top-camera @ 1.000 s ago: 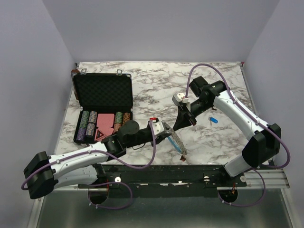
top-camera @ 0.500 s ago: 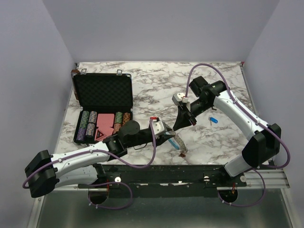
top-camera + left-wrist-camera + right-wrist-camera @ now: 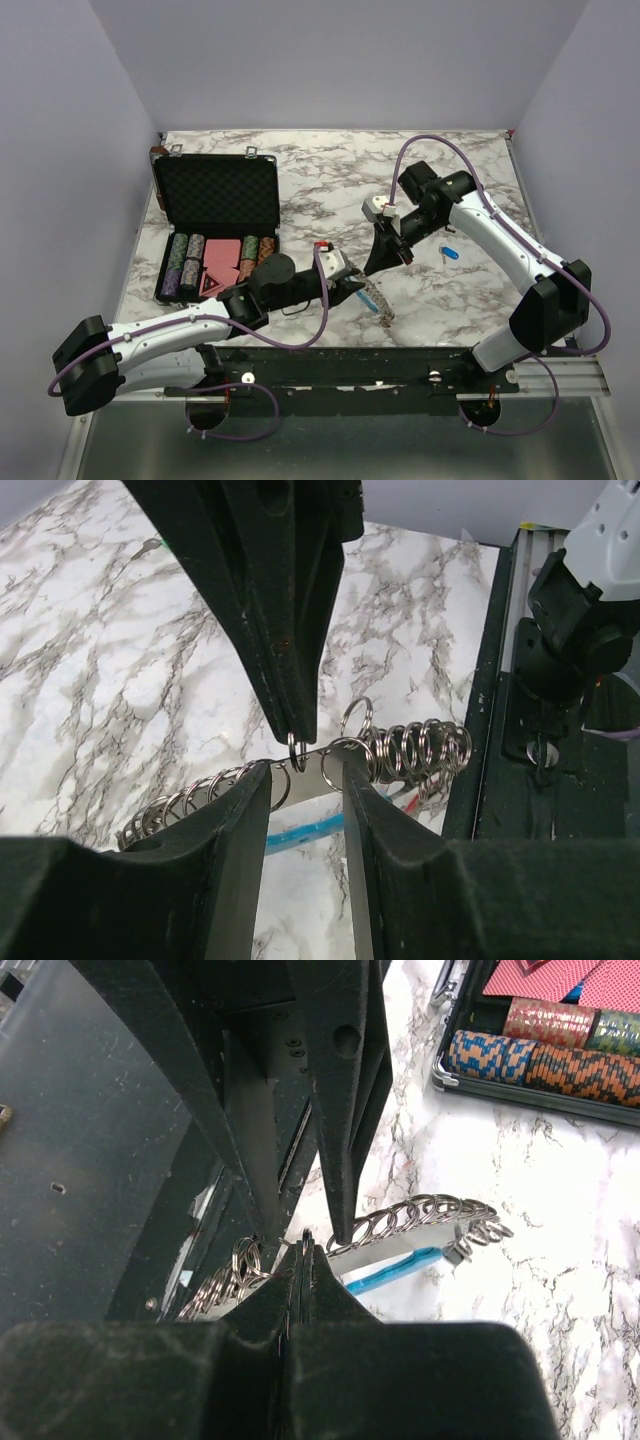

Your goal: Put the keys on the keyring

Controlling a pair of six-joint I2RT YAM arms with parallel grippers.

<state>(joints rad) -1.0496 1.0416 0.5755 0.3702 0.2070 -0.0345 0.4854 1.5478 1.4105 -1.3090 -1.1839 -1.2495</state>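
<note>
Just below the centre of the overhead view, the long thin grey keyring [image 3: 381,305], a strap of linked metal loops with a light-blue section, is held up above the white marbled bench [image 3: 330,190]. The left tool [image 3: 306,780] stands over it with its 2 fingers apart, the strap running across between their tips. The right tool [image 3: 301,1258] has its fingers pressed together, pinching 1 small ring of the strap. A tiny blue-headed key [image 3: 449,252] lies well apart, right of centre. At upper left, an open black foam-lined case [image 3: 216,196] holds striped poker chips [image 3: 190,262].
</note>
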